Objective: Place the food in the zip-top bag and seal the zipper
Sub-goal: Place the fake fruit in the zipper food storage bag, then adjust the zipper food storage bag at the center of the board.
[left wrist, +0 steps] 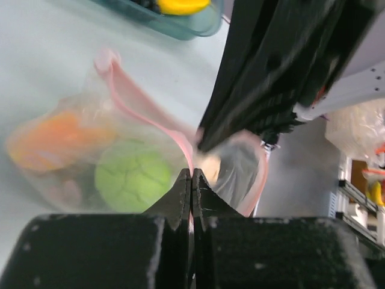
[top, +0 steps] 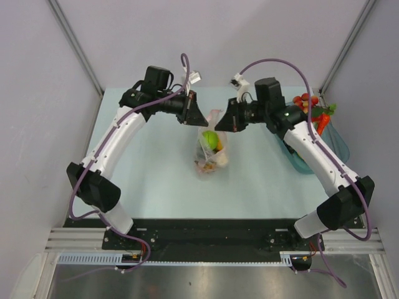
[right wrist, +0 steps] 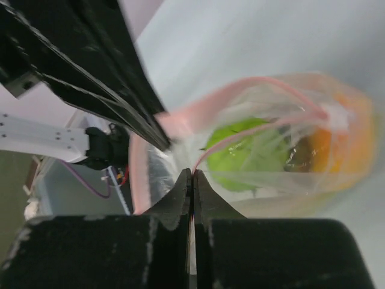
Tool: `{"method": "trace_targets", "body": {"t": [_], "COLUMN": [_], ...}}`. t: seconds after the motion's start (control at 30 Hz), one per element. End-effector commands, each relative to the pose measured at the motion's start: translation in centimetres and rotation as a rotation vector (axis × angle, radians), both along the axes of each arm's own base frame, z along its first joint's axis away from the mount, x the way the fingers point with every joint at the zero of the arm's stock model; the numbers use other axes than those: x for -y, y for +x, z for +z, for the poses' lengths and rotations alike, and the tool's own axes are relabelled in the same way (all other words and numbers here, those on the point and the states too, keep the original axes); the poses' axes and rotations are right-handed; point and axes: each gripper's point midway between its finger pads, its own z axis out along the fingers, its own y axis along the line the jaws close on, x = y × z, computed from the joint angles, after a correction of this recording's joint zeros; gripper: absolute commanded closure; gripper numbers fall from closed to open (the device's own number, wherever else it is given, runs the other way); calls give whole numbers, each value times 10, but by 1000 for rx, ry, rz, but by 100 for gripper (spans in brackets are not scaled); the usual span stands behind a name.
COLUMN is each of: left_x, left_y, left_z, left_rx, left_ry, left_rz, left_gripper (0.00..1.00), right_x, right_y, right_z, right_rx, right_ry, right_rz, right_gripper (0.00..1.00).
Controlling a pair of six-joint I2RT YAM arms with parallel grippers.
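The clear zip-top bag (top: 212,159) lies in the middle of the table with a green ball (top: 209,138) and an orange (left wrist: 57,141) inside. Its mouth faces away from the arm bases and stands partly open. My left gripper (top: 199,118) is shut on the pink zipper (left wrist: 138,99) at the bag's mouth. My right gripper (top: 220,124) is shut on the opposite edge of the mouth, and the two grippers almost touch. In the right wrist view the green ball (right wrist: 246,153) shows through the plastic just beyond the shut jaws.
A teal bowl (top: 340,146) stands at the right edge of the table behind my right arm, holding strawberries (top: 304,101), a carrot (top: 323,119) and a banana (left wrist: 180,6). Grey walls close in the back and both sides.
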Motion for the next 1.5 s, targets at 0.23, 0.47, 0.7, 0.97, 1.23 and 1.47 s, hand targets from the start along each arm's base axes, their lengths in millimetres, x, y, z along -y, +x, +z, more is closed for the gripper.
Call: {"method": "trace_targets", "body": {"t": [0.23,0.47,0.7,0.97,1.23,1.47], "left_x": [23,17,13,13,8,-3], "left_y": [-23,-40,-48,-31,6,-8], "left_z": [-18,-3,-3,-17,-35,-38], "left_rx": [-120,-81,-88,33,125,225], "left_ry": [-48,-104,-93,35,178,253], "left_rz": [-112,-157,-185,-70,122,-15], "left_gripper": [89,60,39,31,46,100], "right_x": [-31,-19,-16,-24,-30,-22], "right_y": [7,24,42,44,40,38], "right_z": [11,3,6,18,16,39], "right_rx": [65,64,47,88,94,206], "right_ry": [66,31,50,81,71,92], "right_rz": [-87,-236,-399,-444,-463,-359], "right_gripper": [100,100,100,100,100,95]}}
